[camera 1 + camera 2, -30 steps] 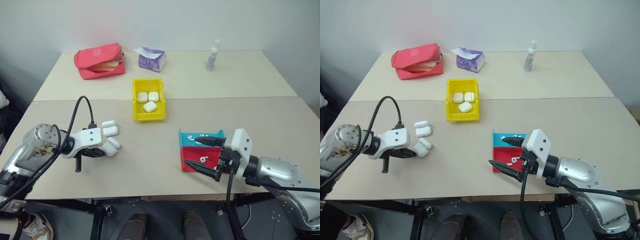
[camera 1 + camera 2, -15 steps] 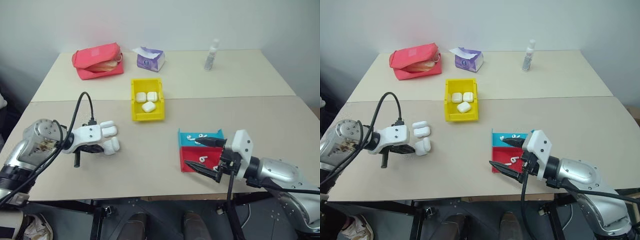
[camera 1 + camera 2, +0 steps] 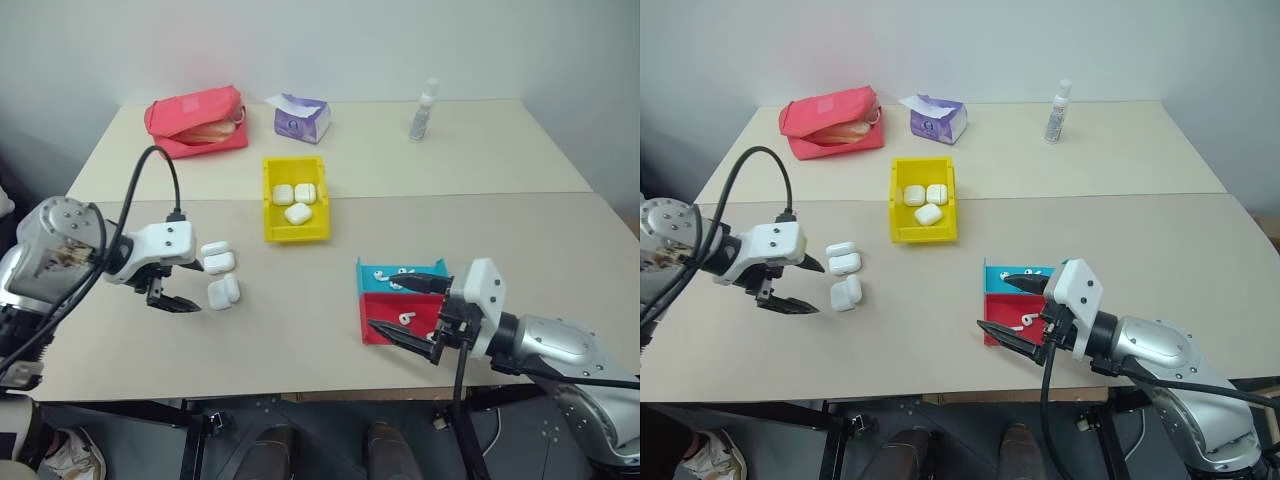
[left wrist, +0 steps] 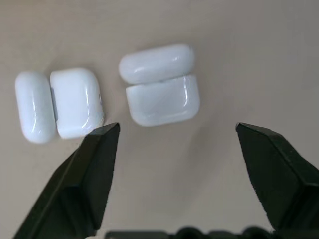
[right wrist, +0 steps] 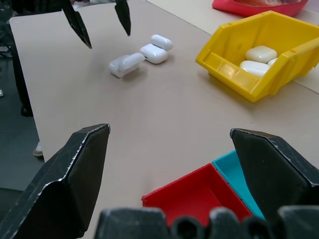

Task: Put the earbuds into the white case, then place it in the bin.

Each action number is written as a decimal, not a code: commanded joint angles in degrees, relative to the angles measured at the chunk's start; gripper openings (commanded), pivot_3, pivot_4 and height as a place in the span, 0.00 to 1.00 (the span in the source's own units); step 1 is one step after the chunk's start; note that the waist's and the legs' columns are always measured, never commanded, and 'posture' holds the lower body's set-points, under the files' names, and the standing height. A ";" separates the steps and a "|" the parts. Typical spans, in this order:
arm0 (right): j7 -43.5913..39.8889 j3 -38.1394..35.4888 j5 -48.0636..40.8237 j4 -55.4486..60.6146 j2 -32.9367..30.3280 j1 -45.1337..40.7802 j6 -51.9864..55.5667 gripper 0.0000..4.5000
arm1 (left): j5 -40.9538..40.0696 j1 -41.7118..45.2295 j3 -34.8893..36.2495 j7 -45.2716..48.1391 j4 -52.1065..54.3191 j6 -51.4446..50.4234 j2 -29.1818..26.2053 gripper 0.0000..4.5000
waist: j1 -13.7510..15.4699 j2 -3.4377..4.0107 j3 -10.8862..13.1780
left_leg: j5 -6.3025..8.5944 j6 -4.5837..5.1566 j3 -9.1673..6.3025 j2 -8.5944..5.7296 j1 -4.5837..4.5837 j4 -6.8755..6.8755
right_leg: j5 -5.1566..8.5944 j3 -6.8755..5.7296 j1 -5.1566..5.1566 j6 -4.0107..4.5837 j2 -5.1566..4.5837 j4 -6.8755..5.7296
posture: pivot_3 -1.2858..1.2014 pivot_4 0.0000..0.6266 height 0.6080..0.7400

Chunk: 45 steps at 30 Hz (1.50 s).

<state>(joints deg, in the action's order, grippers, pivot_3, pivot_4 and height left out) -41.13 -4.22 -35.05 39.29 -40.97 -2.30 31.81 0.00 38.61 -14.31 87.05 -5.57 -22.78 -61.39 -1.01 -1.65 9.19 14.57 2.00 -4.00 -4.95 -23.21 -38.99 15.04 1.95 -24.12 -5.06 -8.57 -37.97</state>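
Two open white cases lie on the table at the left, one nearer the front point(image 3: 224, 291). My left gripper point(image 3: 198, 288) hovers open just left of that nearer case, holding nothing; the left wrist view looks down on two cases point(image 4: 160, 85), one of them between its fingers. The yellow bin point(image 3: 296, 235) stands mid-table with three more white cases inside. Tiny white earbuds point(image 3: 405, 319) lie in a red tray point(image 3: 372, 330) and a blue tray point(image 3: 372, 279) at the front right. My right gripper point(image 3: 385, 307) is open and empty at those trays.
At the back of the table are a pink pouch point(image 3: 198, 122), a purple tissue pack point(image 3: 303, 118) and a small clear bottle point(image 3: 424, 110). A seam point(image 3: 480, 194) runs across the table under the bin. The table's front edge lies just below both grippers.
My left gripper, shut over the nearest white case earlier, has opened and risen. The case stays on the table. The right arm has not moved.
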 commanded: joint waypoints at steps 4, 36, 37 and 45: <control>1.07 -0.87 -0.76 2.77 0.28 0.71 -0.17 1.00 | 4.56 3.69 -5.74 1.08 3.89 -8.94 0.22 0.99 | -0.14 0.00 0.00 | 0.00 0.00 0.00 -0.02 0.00 0.00 | 0.00 0.00 -0.01 0.00 0.05 -0.02 | 0.52 0.24 1.00; -1.92 -1.97 -1.12 5.28 -2.26 1.31 -0.42 1.00 | 13.39 5.24 -12.69 -4.67 -1.41 -12.25 8.53 0.99 | 0.02 -0.01 -0.01 | 0.00 0.00 -0.01 -0.01 0.02 -0.04 | 0.00 0.01 0.01 0.00 0.05 -0.03 | 0.52 0.24 1.00; -1.87 -1.96 -1.11 5.37 -2.23 1.38 -0.37 1.00 | 13.38 5.18 -12.69 -4.70 -1.31 -12.42 8.60 0.99 | 0.04 -0.01 -0.01 | 0.00 0.00 -0.01 -0.01 0.03 -0.05 | 0.00 0.01 0.03 0.00 0.05 -0.03 | 0.52 0.24 1.00; -1.88 -2.64 -1.39 5.74 -2.23 2.37 -0.30 1.00 | 13.24 4.07 -12.22 -4.81 0.73 -14.56 8.50 0.62 | 0.07 -0.01 -0.01 | 0.00 0.00 -0.01 -0.01 0.04 -0.05 | 0.00 0.02 0.04 0.00 0.05 -0.03 | 0.52 0.24 1.00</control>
<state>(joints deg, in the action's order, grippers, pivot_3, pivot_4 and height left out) -43.08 -5.23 -35.09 42.61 -42.74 -0.16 31.80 13.28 43.60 -26.58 82.15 -5.66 -36.49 -52.59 -0.94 -1.66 9.18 14.58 2.00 -4.02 -4.95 -23.17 -39.04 15.04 1.96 -24.08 -5.05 -8.52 -38.00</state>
